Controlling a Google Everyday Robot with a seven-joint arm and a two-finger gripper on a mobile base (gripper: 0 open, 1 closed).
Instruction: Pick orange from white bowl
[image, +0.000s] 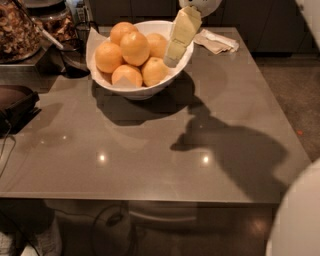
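Observation:
The white bowl (182, 64) stands at the back of the grey table (150, 150), left of the middle, with a white paper liner poking out on its left. It holds several oranges; a deep-orange one (134, 47) lies on top in the middle. A paler, yellowish one (155, 71) lies at the front right. My gripper (172, 59) is cream-coloured and comes down from the top. Its tip is above the bowl's right rim, higher than the paler orange. It holds nothing that I can see.
A crumpled napkin (216, 41) lies right of the bowl at the back. Glass jars of food (20, 30) and a dark dish with a utensil (75, 65) stand at the back left. A black object (15, 102) lies at the left edge. A white robot part (300, 220) fills the bottom right.

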